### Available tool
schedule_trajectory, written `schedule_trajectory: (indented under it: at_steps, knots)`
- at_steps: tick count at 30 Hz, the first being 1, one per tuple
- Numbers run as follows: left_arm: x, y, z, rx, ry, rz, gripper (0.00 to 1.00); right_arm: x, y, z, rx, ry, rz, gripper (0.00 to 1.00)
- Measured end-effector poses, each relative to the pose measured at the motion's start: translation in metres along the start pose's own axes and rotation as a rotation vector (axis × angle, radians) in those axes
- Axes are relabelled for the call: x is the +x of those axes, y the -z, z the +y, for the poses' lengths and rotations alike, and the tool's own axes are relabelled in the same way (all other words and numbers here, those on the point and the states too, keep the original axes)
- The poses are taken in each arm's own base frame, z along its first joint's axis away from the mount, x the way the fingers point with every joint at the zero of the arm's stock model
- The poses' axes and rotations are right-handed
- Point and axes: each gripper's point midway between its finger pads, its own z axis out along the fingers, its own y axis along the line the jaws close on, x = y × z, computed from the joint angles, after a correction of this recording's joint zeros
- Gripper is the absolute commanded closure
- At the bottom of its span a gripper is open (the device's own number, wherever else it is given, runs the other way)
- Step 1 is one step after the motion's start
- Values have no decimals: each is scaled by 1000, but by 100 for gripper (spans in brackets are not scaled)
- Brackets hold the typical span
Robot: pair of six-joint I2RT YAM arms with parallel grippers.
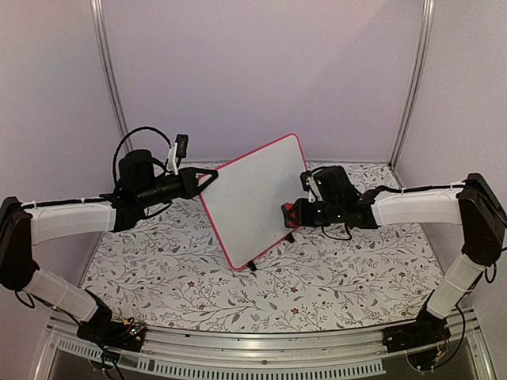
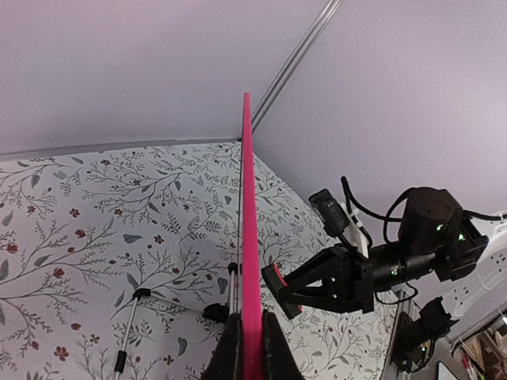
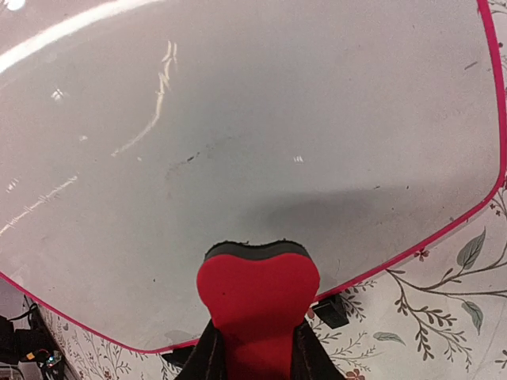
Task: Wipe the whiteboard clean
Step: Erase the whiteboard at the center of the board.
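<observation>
**Whiteboard clamped on edge, eraser at its face**

Shows the whiteboard (image 1: 253, 198) over the middle of the table (image 1: 158, 269), raised on edge and tilted, with one corner high toward the back wall and the opposite corner low toward the arms. Clamped at its left edge by the left gripper (image 1: 207, 180), whose fingers (image 2: 230, 356) press on either side of the frame in the left wrist view. Met on the white face, low and near the right edge, by the right gripper (image 1: 289, 214), pinching a red heart-shaped eraser (image 3: 257, 289) with its dark felt layer turned toward the board. Held just beside the surface; contact cannot be told.

Appears white and glossy, with rounded corners and a thin pink-red frame. Bears no legible writing, only faint dark specks and a short streak near the middle, crossed by bands of glare. Carries small black feet (image 1: 252, 267) on the lower edge; whether resting on the table cannot be told.

Set on a floral-print tabletop, enclosed by pale lilac walls with metal corner posts (image 1: 107, 71). Behind the board in the left wrist view, a thin pale rod with black ends (image 2: 131, 332). Lower middle of the right wrist view blocked by the eraser.
</observation>
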Motion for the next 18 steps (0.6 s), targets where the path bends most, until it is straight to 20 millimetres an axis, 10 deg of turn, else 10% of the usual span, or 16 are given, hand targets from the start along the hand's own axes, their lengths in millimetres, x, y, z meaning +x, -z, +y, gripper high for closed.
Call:
schedule_trajectory:
  at_steps: [18]
  knots:
    - [0, 0, 1, -4, 0, -2, 100, 50, -37, -9, -78, -338, 160, 78]
